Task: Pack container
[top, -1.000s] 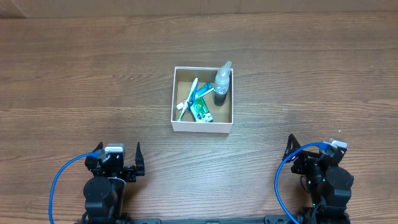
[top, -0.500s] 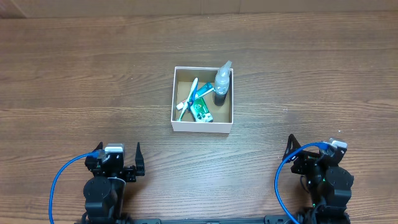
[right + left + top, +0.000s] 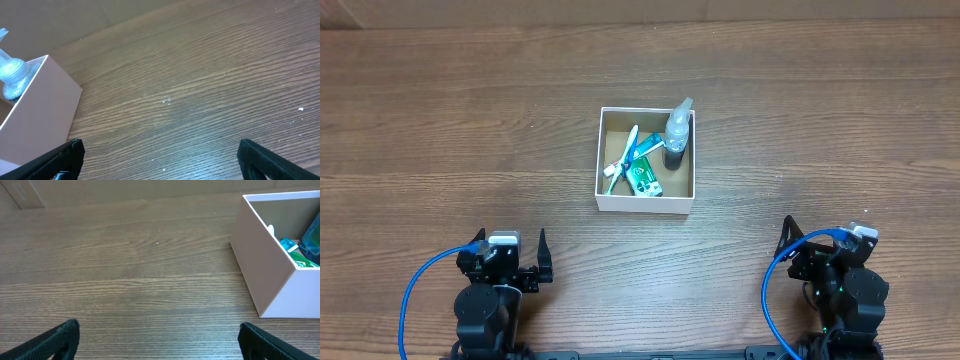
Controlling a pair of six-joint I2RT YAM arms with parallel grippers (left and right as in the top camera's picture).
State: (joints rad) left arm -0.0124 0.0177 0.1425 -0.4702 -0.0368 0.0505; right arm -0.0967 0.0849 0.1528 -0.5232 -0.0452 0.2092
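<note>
White cardboard container [image 3: 645,204], square and shallow, brown floor, sits at mid-table on the wood-grain table [image 3: 440,120], well ahead of both arms and roughly between them. Inside it:
- A clear spray bottle [image 3: 677,130] with a dark base stands in the far right corner, its nozzle poking past the far wall.
- A white-and-blue toothbrush [image 3: 623,158] lies slanted on the left side.
- A teal tube [image 3: 647,145] is beside the toothbrush.
- A green printed packet [image 3: 642,178] lies near the front wall.

The packet print is too small to read, and no other writing is legible.

Left gripper [image 3: 510,245] has its fingers spread wide, holding nothing, near the table's front edge. Right gripper [image 3: 825,238] is the same: spread wide and empty. Left wrist view has the box wall at right, right wrist view has it at left. Both grippers are well apart from it.
</note>
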